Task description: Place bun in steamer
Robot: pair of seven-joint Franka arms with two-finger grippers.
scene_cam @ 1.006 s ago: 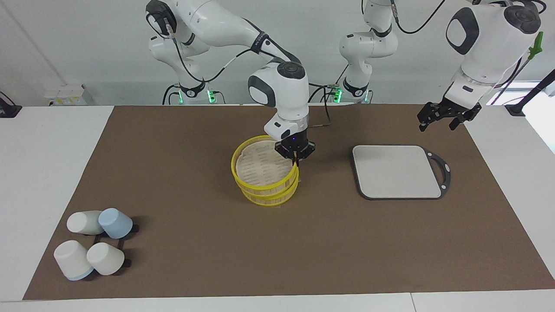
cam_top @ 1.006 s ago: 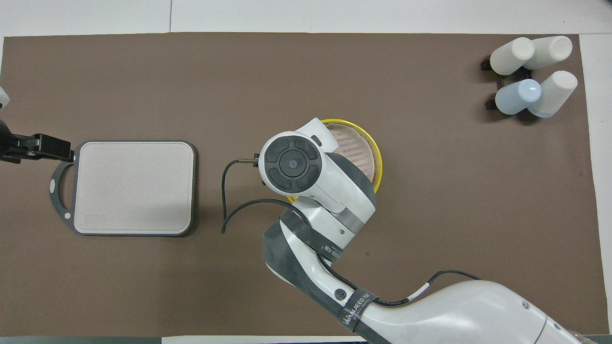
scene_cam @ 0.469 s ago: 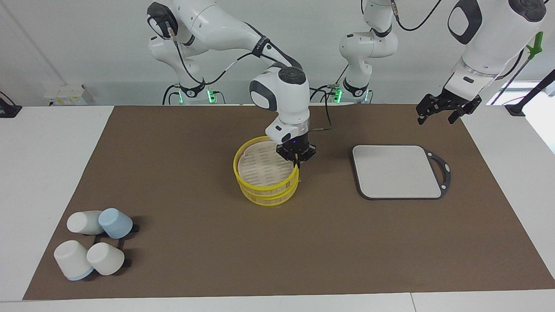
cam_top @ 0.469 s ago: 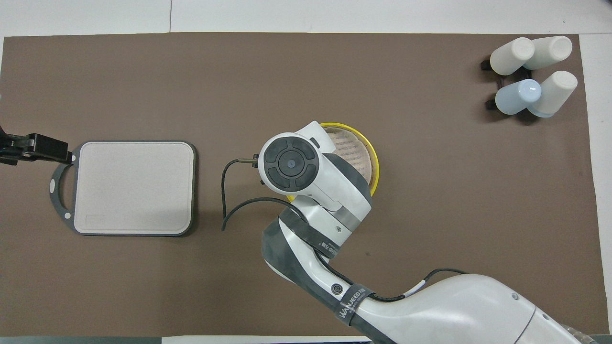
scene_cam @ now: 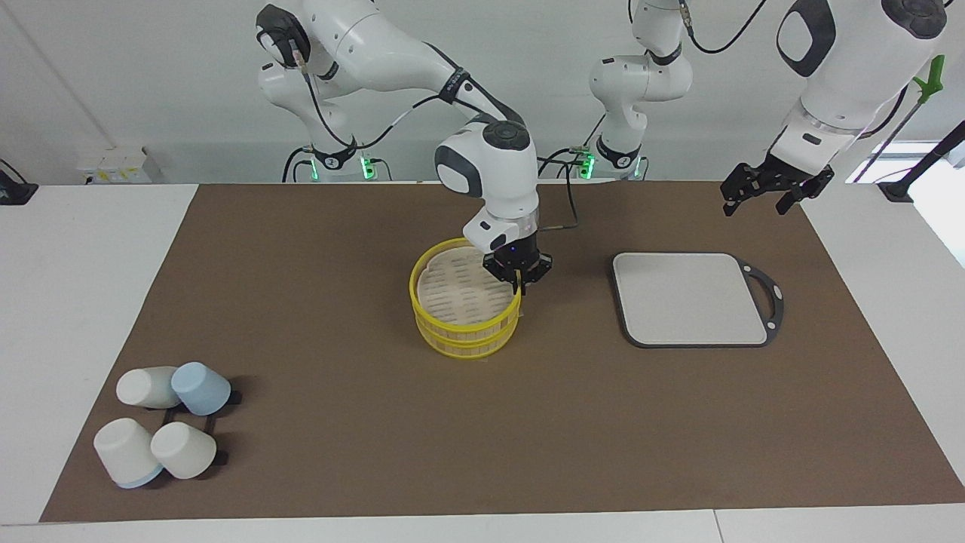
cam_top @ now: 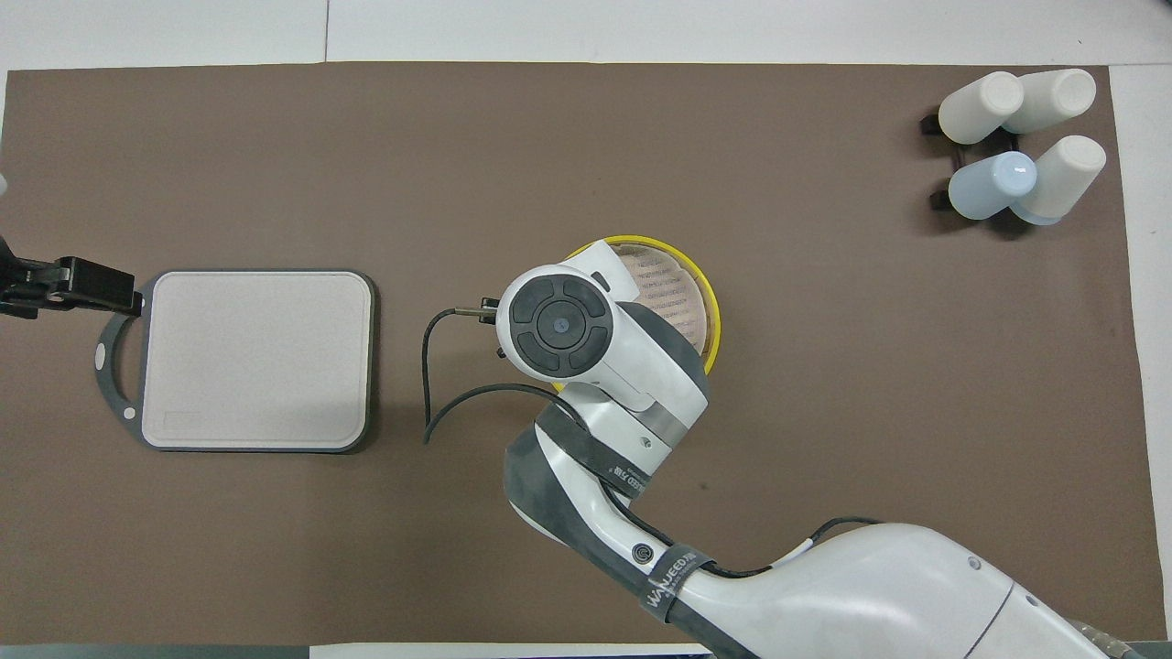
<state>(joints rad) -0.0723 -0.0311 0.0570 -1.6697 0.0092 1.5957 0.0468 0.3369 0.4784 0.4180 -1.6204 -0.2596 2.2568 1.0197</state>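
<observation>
Upright steamer (scene_cam: 465, 311), rim gripped by closed right claw (scene_cam: 517, 283); left claw (scene_cam: 776, 192) hangs wide open.

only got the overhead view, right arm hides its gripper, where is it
Observer: The right gripper is down at the steamer, shut on its rim on the side toward the left arm's end.
Operator: bun in there yet
Observer: No bun shows; in the facing view the steamer's slatted floor is bare.
Operator: left gripper holding anything
Observer: No. The left gripper waits up in the air, open and empty.
</observation>
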